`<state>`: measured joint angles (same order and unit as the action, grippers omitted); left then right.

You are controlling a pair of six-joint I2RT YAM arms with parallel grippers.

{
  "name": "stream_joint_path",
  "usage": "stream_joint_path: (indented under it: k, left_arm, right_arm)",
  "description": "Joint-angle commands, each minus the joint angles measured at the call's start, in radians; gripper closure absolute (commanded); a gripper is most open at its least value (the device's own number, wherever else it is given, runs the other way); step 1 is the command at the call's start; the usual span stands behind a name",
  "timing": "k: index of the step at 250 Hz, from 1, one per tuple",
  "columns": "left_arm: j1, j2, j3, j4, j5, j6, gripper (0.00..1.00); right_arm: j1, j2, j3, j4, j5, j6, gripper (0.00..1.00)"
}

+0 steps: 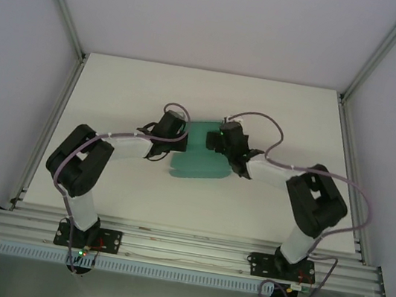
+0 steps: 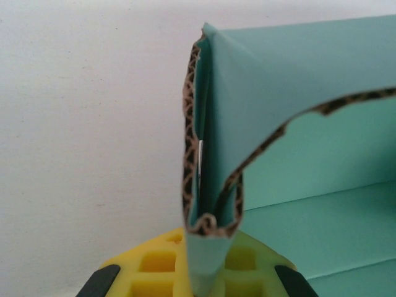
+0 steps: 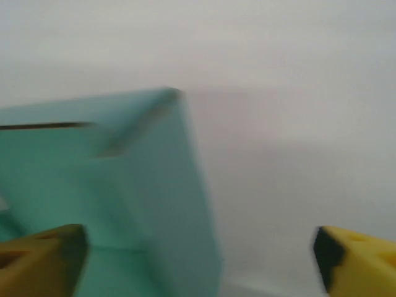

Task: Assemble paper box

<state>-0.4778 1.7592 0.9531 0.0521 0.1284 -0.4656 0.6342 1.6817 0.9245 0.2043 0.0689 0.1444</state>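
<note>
- Found the paper box [image 1: 194, 164] in the middle of the desk [image 1: 117, 90], wedged between both wrists.
- Saw left fingers [image 2: 151, 269] clamped on its folded-up wall.
- Spotted right fingers [image 3: 43, 260] spread wide, gripping nothing, box corner between them, hugging one finger.

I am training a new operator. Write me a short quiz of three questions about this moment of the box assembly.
1. True or false: the left gripper is clamped on a folded edge of the paper box.
2. The jaws of the right gripper stand: A) wide apart; B) shut on the box; C) shut on nothing.
3. Fill in: in the top view, the box lies ____ the two grippers.

Key: 1 true; 2 A; 3 between.
</note>
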Motion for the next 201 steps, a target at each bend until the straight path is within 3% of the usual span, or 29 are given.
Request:
stream_joint_path:
  k: [1, 27, 58, 88, 123, 150, 201]
  left_arm:
    - [0.002, -0.019, 0.016, -0.017, -0.024, 0.023, 1.0]
    - [0.003, -0.037, 0.023, -0.019, -0.016, 0.065, 1.0]
    - [0.013, -0.075, 0.035, -0.034, 0.069, 0.194, 1.0]
    - [0.039, -0.099, 0.11, -0.207, 0.318, 0.463, 1.0]
    - [0.017, -0.135, 0.195, -0.505, 0.41, 0.81, 1.0]
    - [-0.009, -0.136, 0.258, -0.712, 0.392, 0.986, 1.0]
    - [-0.046, -0.032, 0.387, -0.888, 0.22, 0.998, 1.0]
  right_arm:
    - [0.004, -0.127, -0.049, 0.133, -0.157, -0.052, 0.0]
    - [0.003, -0.243, -0.111, 0.16, -0.144, -0.042, 0.0]
    - [0.001, -0.377, -0.161, 0.113, -0.018, 0.002, 0.0]
    - [-0.003, -0.47, -0.191, 0.015, 0.104, -0.011, 0.0]
    - [-0.011, -0.55, -0.253, -0.047, 0.189, -0.009, 0.0]
    - [-0.023, -0.619, -0.29, -0.114, 0.207, 0.015, 0.0]
    - [-0.041, -0.715, -0.333, -0.213, 0.233, 0.029, 0.0]
